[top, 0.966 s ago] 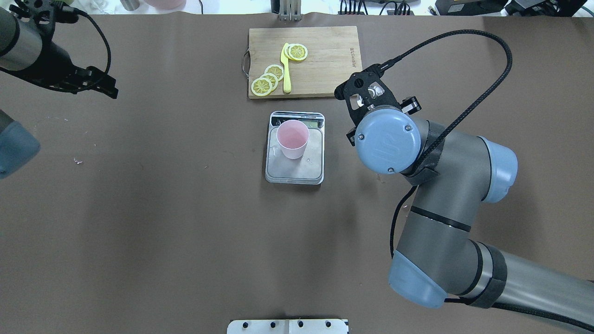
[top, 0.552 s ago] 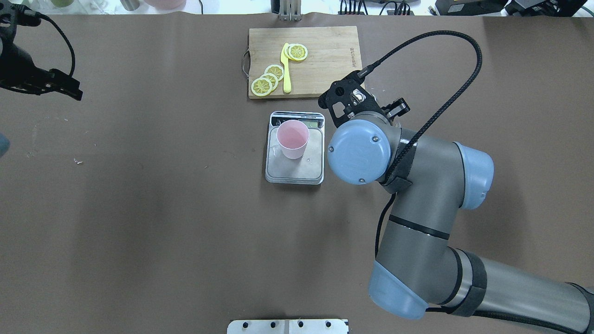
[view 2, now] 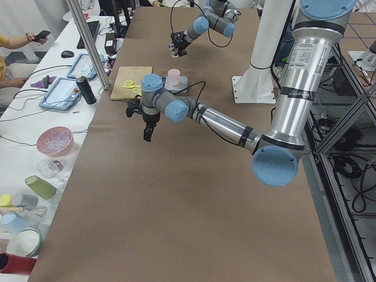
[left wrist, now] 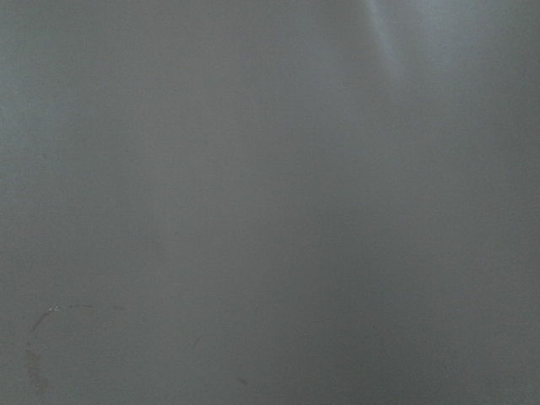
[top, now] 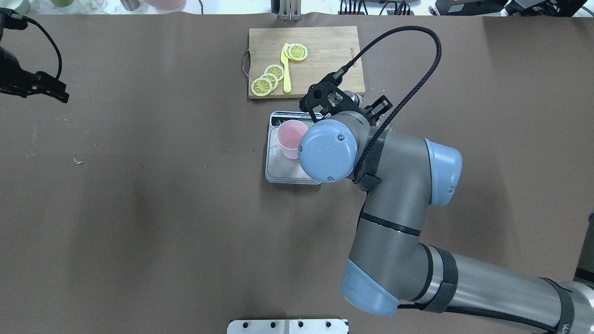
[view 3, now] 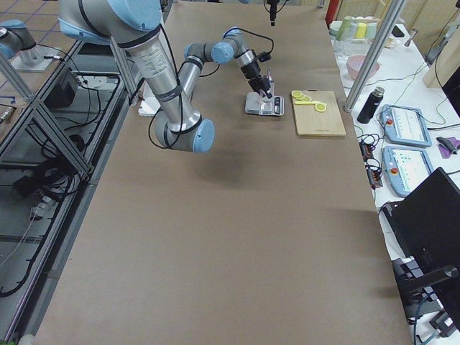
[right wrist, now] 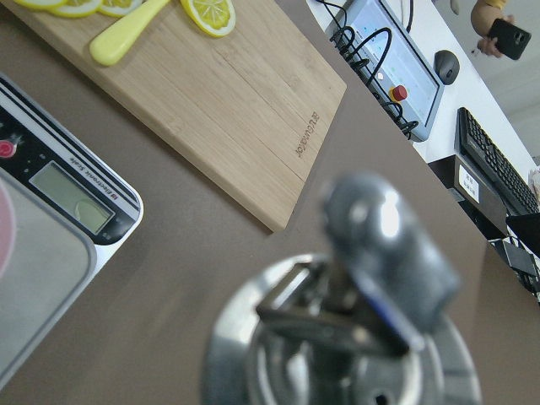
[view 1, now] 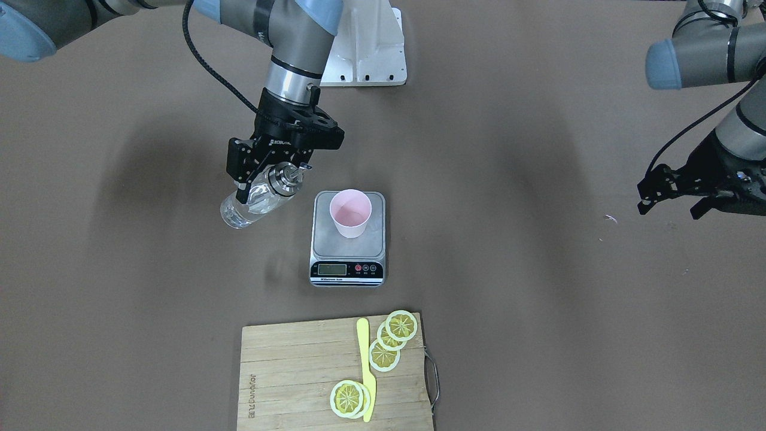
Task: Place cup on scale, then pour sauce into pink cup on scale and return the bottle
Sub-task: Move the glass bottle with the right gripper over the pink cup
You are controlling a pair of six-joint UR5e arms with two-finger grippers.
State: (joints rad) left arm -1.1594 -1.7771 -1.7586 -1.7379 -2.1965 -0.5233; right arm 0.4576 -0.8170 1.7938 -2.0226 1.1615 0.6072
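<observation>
The pale pink cup (view 1: 350, 212) stands upright on the silver scale (view 1: 347, 246); it also shows in the overhead view (top: 290, 138) on the scale (top: 283, 172). My right gripper (view 1: 269, 181) is shut on the clear glass bottle (view 1: 248, 206), which hangs tilted in the air just beside the scale, its silver spout cap (view 1: 286, 175) towards the cup. Clear sauce shows inside. In the right wrist view the cap (right wrist: 371, 278) fills the foreground. My left gripper (view 1: 670, 200) is open and empty, far off at the table's side (top: 51, 90).
A wooden cutting board (view 1: 299, 371) with lemon slices (view 1: 392, 338) and a yellow knife (view 1: 366, 374) lies beyond the scale. In the overhead view my right wrist (top: 327, 150) covers part of the scale. The left wrist view shows only blurred table surface.
My right arm has carried the bottle leftward in the overhead view, from beside the board's corner to the scale's edge. My left arm has drawn back further toward the left edge.
</observation>
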